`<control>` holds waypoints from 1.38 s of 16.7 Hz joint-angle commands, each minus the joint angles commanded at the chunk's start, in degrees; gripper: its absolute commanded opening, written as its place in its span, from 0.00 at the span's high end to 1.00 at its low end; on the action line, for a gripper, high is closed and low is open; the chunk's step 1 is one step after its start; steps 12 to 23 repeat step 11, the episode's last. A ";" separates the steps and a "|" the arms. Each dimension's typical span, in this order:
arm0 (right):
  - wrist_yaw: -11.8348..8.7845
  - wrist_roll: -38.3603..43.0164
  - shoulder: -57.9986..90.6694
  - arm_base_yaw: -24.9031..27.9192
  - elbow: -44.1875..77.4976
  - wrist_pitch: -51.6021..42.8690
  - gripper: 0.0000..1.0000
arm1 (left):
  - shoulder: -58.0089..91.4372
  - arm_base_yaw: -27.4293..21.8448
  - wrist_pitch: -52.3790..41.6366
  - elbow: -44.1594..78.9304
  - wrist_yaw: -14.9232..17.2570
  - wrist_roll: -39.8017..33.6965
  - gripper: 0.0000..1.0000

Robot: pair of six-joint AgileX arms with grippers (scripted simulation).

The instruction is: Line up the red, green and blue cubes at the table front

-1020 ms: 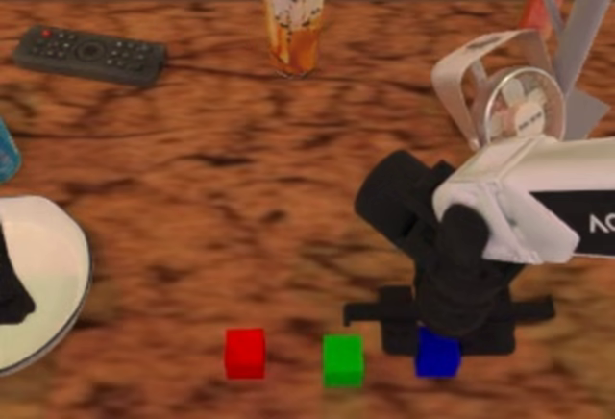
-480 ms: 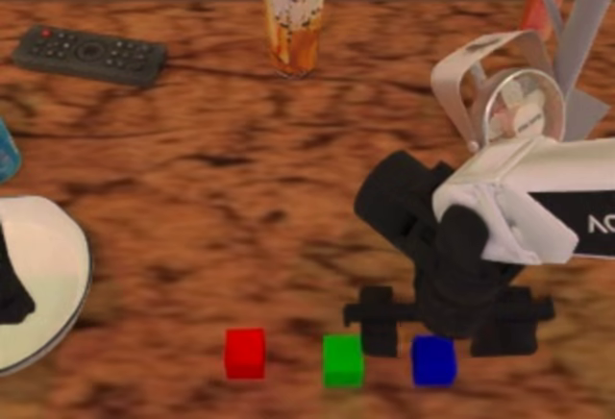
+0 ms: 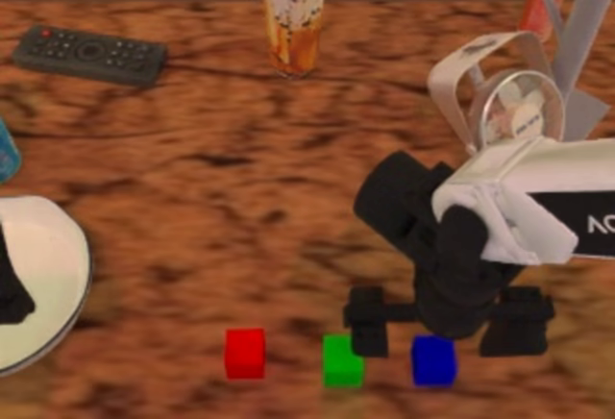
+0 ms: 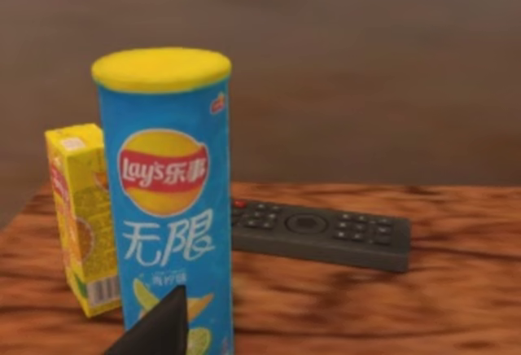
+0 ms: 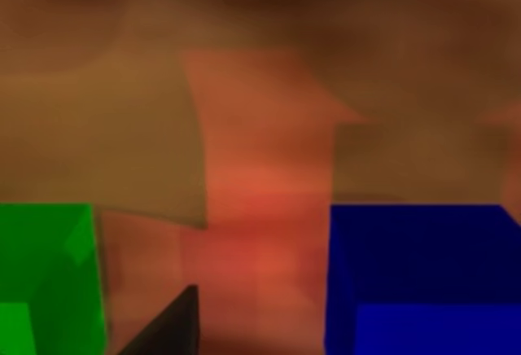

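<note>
Orange-brown wood with dark grain streaks forms the counter (image 3: 192, 198), seen from above.

Cubes: three cubes sit in a row along the front edge. The red cube (image 3: 245, 353) is at the left, the green cube (image 3: 342, 360) in the middle, and the blue cube (image 3: 433, 360) at the right. Red stands apart from green; green and blue are near each other but not touching. All rest flat on the counter.

Right arm: the right gripper (image 3: 450, 322) hangs above the row, over the blue cube's far edge. Its fingers are spread wide and hold nothing; one finger (image 3: 368, 322) lies just behind the green cube, the other to the right of the blue cube. The right wrist view shows the green cube (image 5: 45, 278) and blue cube (image 5: 419, 278) with bare counter between them.

Left arm: parked at the left edge, over a white plate (image 3: 48, 275).

Other items: a remote (image 3: 89, 54) at the rear left, a drink cup (image 3: 292, 11) at the rear centre, and, in the left wrist view, a chips can (image 4: 167, 200) beside a yellow carton (image 4: 81, 216).
</note>
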 joint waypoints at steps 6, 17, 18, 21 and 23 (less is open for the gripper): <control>-0.10 0.08 -3.41 0.72 5.26 -9.41 0.00 | 0.00 0.00 0.00 0.00 0.00 0.00 0.00; -0.02 0.15 -6.62 0.83 9.08 -15.70 0.00 | 0.00 0.00 0.00 0.00 0.00 0.00 0.00; -0.02 0.15 -6.62 0.83 9.08 -15.70 0.00 | 0.00 0.00 0.00 0.00 0.00 0.00 0.00; -0.02 0.15 -6.62 0.83 9.08 -15.70 0.00 | 0.00 0.00 0.00 0.00 0.00 0.00 0.00; -0.02 0.15 -6.62 0.83 9.08 -15.70 0.00 | 0.00 0.00 0.00 0.00 0.00 0.00 0.00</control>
